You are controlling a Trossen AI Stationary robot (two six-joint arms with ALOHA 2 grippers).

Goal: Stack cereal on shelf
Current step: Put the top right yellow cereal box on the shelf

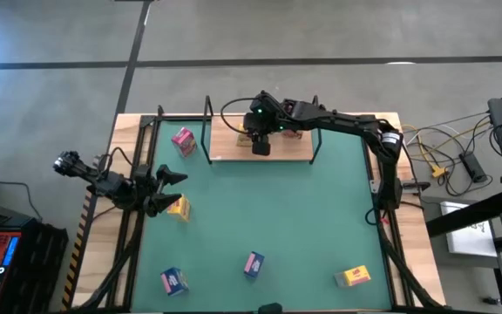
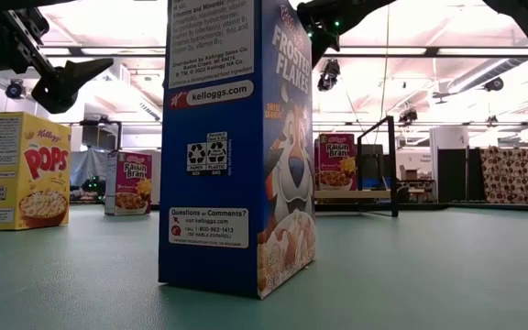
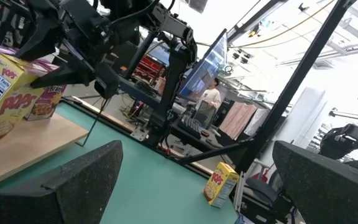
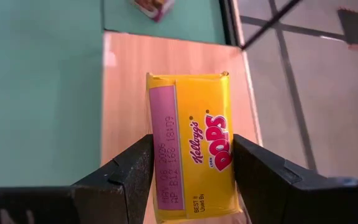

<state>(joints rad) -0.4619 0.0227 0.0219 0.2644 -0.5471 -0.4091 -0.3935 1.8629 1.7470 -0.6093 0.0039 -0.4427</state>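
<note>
right gripper (image 4: 191, 180) clamped on yellow box (image 4: 194, 146) over shelf (image 1: 234, 150), upper centre; left gripper (image 1: 166, 190) fingers apart (idle). risk: releasing off-square could tip it.

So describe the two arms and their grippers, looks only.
Both arms are dark, nearly black, jointed links with black cables running along them. The right arm has a pale band at its elbow and a green light on the wrist. The right gripper has two flat, matt black, wedge-shaped fingers. The left gripper has pointed black fingers with a rough, grainy surface.
</note>
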